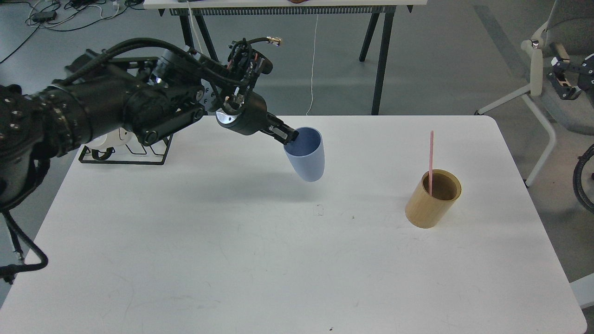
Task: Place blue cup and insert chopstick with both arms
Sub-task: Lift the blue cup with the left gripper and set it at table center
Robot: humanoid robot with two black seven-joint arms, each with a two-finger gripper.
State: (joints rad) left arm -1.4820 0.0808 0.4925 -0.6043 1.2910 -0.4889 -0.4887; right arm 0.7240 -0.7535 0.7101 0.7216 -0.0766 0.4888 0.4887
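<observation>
White rounded table point(195, 260) fills your view. Your left arm's black gripper point(288, 135) is pinched on the rim of the small pale blue matte cup point(307, 160), holding it tilted above the table toward 12 o'clock. At 3 o'clock, well apart, the thin pink chopstick point(431, 157) stands in the tan bamboo-coloured cylinder point(429, 206)

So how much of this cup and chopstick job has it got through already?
Early days. The left gripper grips the blue cup by its rim and holds it in the air, above its shadow on the white table. So the cup is not yet set down. The pink chopstick stands in the tan holder, untouched. The right gripper is just in view at the top-right edge.
</observation>
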